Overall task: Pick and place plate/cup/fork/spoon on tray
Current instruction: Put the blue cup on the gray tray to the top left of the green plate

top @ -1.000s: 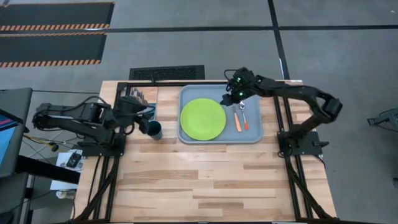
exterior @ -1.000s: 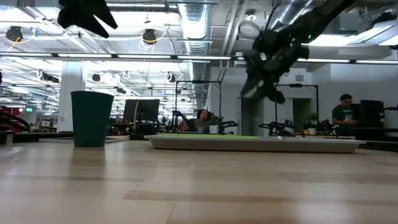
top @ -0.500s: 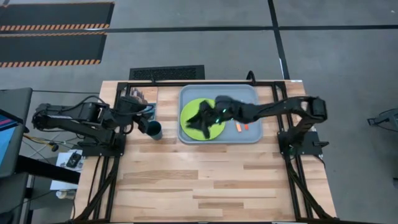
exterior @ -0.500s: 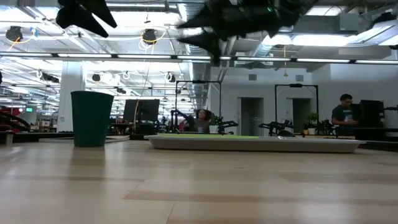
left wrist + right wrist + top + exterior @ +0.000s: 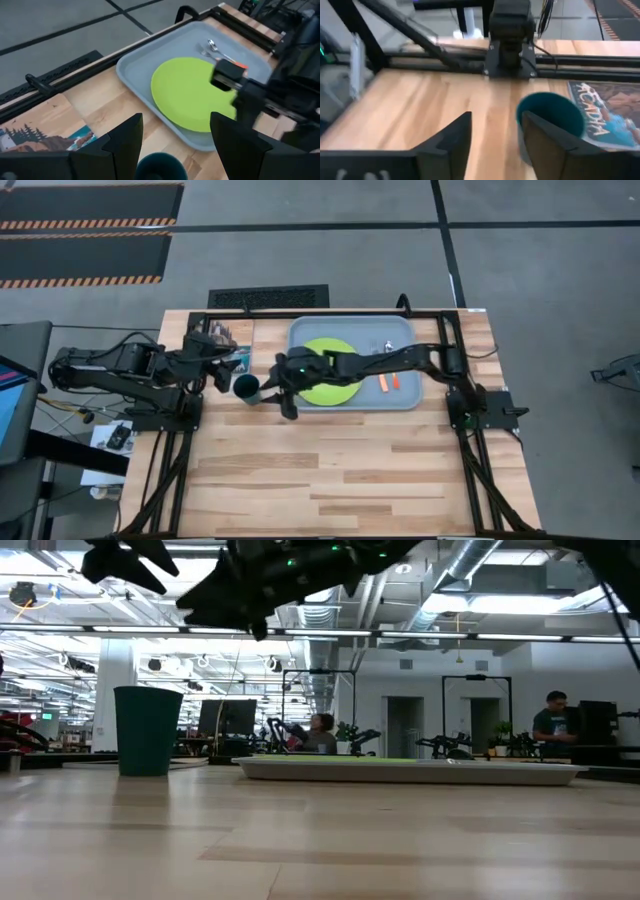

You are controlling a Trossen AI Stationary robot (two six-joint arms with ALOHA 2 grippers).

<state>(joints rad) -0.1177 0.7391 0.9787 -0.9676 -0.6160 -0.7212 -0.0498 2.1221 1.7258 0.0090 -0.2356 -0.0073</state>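
The dark teal cup stands upright on the wood table just left of the grey-blue tray. The lime-green plate lies flat in the tray, with the spoon and the fork side by side on the tray floor at its right. My right gripper is open and empty, reaching over the tray's left rim, right next to the cup. My left gripper is open and empty, above and just left of the cup.
A picture card lies on the table at the far left corner, behind the cup. The black frame rail runs along the table's left edge. My right arm stretches across the tray above the plate. Bare wood fills the table's near half.
My right gripper has swung from the tray's far right, by the spoon and fork, across the plate toward the table's left edge, and now stands beside the cup. The cup, plate, fork and spoon have stayed where they were.
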